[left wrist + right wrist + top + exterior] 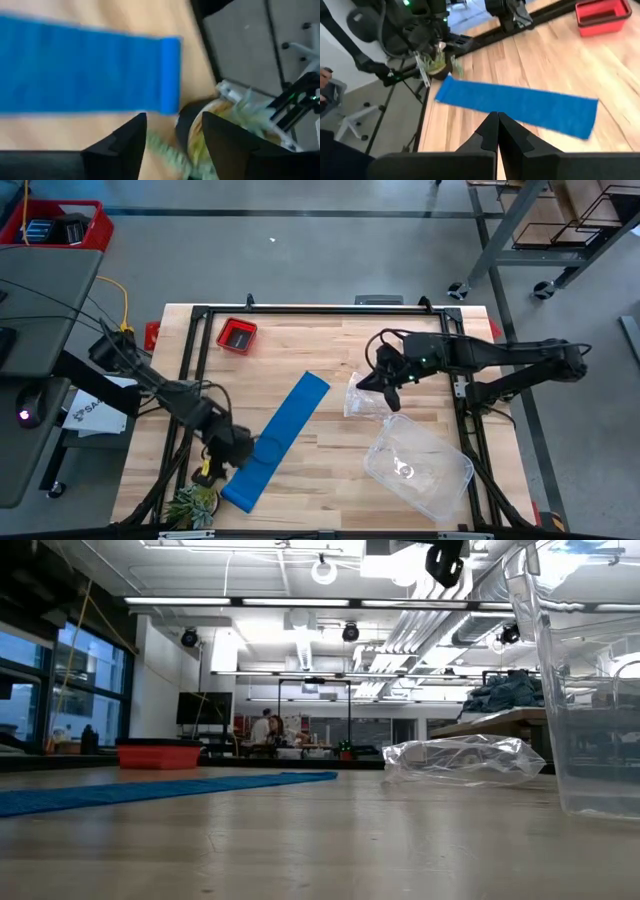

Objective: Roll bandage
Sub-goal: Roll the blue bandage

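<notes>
High view: bandage (pixel 277 439) lies flat

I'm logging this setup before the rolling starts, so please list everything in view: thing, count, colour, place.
bandage: one, bright blue, flat and unrolled, running diagonally from table centre toward the near-left corner.
tray: one, red, small, far-left part of the table.
plastic bag: one, clear, crumpled, right of centre.
plastic container: one, clear, near-right part of the table.
potted plant: one, green, near-left corner beside the bandage's end.
table: one, light wood with a black frame.
bin: one, red, on the floor beyond the far-left corner.
left end effector: one, dark, open, at the bandage's near end.
right end effector: one, dark, shut, empty, above the plastic bag.
</notes>
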